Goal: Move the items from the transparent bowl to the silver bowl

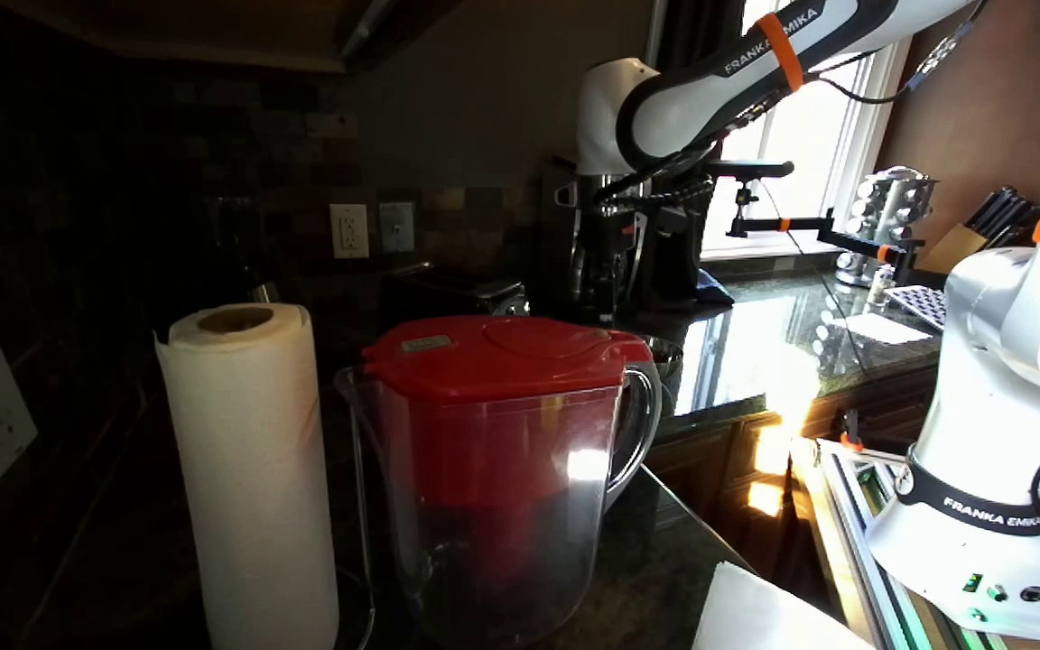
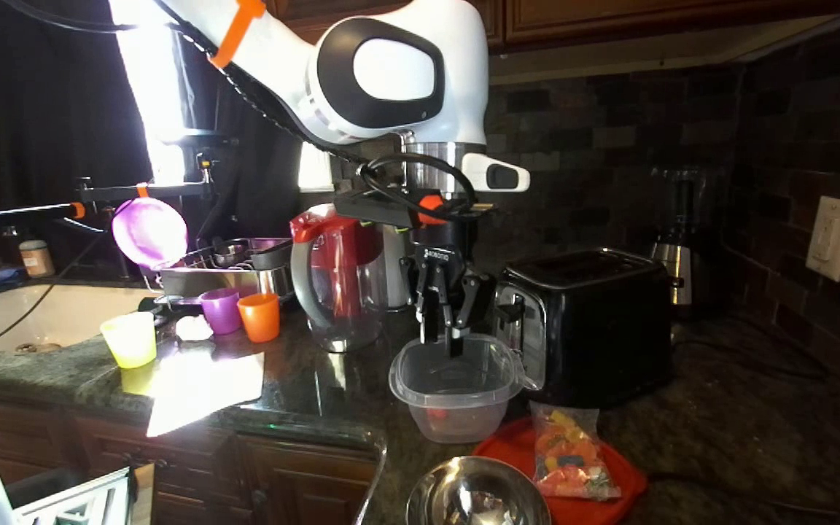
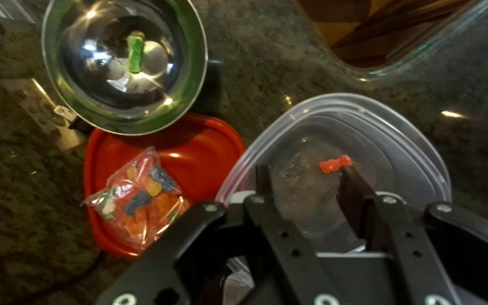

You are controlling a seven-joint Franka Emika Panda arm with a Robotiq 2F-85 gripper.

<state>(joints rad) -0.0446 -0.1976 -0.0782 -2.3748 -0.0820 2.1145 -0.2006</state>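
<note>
The transparent bowl (image 2: 456,399) stands on the dark counter beside the toaster; it also shows in the wrist view (image 3: 390,140). A red candy (image 3: 335,164) lies on its bottom. The silver bowl (image 2: 478,503) stands beside the red lid; in the wrist view (image 3: 180,97) it holds one green candy (image 3: 135,51). My gripper (image 3: 305,171) is open and empty, pointing down over the transparent bowl, with its fingertips around rim height in an exterior view (image 2: 440,344). In the wrist view the right fingertip overlaps the red candy's edge; whether they touch, I cannot tell.
A red lid (image 3: 203,156) bearing a bag of candies (image 3: 142,203) lies between the bowls. A black toaster (image 2: 595,328) stands close beside the transparent bowl. A red-lidded pitcher (image 1: 502,433), a paper towel roll (image 1: 258,469) and an orange cup (image 2: 259,318) stand on the counter.
</note>
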